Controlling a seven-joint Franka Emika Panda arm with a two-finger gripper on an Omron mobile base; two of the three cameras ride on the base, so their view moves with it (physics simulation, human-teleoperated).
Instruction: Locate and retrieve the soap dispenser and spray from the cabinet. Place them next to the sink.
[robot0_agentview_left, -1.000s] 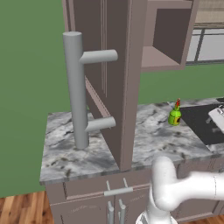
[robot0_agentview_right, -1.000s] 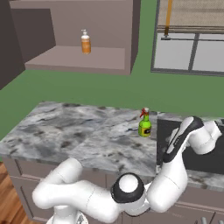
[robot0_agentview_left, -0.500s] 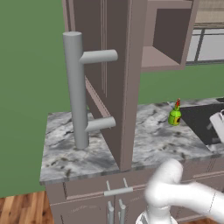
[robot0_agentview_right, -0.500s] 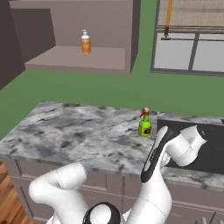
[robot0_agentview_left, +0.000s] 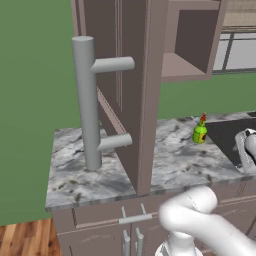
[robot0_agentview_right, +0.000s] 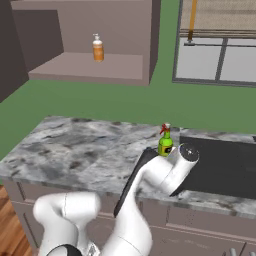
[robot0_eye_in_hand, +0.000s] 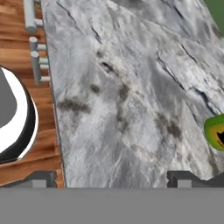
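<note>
Hovering hand (robot0_eye_in_hand: 111, 177) spread, empty | spray (robot0_agentview_right: 165, 140) at 3 o'clock | risk: toppling it into sink (robot0_agentview_right: 220, 165) | soap dispenser (robot0_agentview_right: 98, 48) on cabinet (robot0_agentview_right: 90, 67) shelf

cabinet (robot0_agentview_left: 135, 75): mauve-brown wood, matt, smooth panelled door
handle (robot0_agentview_left: 86, 100): grey bar, looks like brushed metal, dull sheen
worktop (robot0_agentview_right: 85, 150): grey-veined marble, polished and smooth
sink (robot0_agentview_right: 225, 167): nearly black, flat matt basin
spray bottle (robot0_agentview_right: 165, 141): green body, glossy like plastic, red top
soap dispenser (robot0_agentview_right: 98, 48): orange body with white pump, plastic look
floor (robot0_eye_in_hand: 24, 57): warm brown wood planks, slight sheen
drawer pulls (robot0_agentview_left: 131, 219): small grey bars, metal look
fingers (robot0_eye_in_hand: 186, 178): dark, matt
</note>
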